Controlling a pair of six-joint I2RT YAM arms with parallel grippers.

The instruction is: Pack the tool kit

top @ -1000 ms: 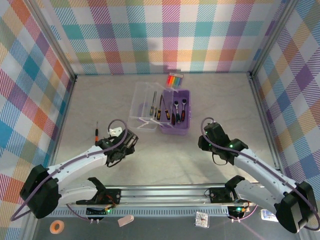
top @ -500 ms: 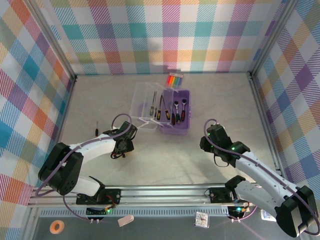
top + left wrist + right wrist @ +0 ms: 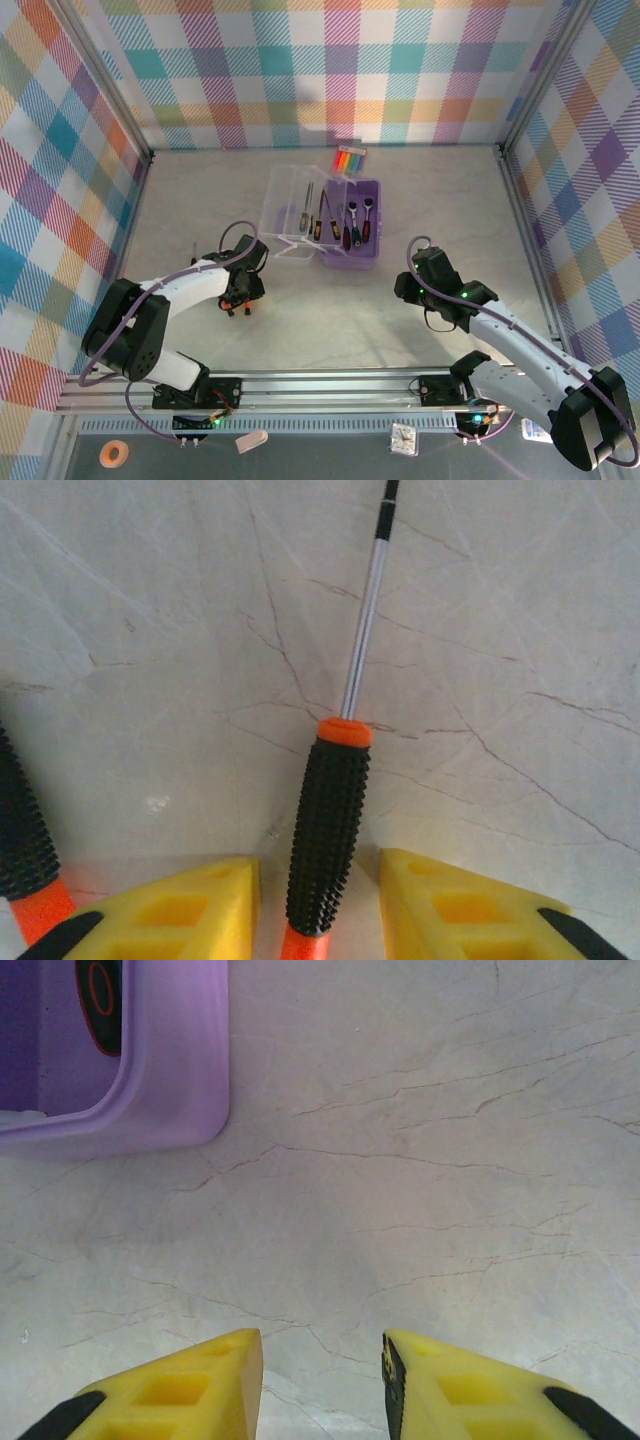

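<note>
The tool kit's purple base (image 3: 352,258) stands open at mid-table, with its clear lid (image 3: 293,205) folded out to the left and several black-and-orange tools inside. My left gripper (image 3: 240,296) is low over the table in front of the lid. In the left wrist view its yellow fingers (image 3: 200,905) flank the black knurled handle of a screwdriver (image 3: 328,825), with a narrow gap on each side. My left gripper (image 3: 320,865) is open. My right gripper (image 3: 404,287) (image 3: 322,1355) is open over bare table, just right of the base's corner (image 3: 160,1070).
A second black-and-orange handle (image 3: 18,825) lies at the left edge of the left wrist view. A rainbow-striped packet (image 3: 349,158) sits behind the kit. Plaid walls close in the table on three sides, and a metal rail (image 3: 330,385) runs along the near edge.
The left arm has folded in, bringing its gripper down in front of the lid. Its jaws have narrowed around the screwdriver handle. The right arm has barely moved.
</note>
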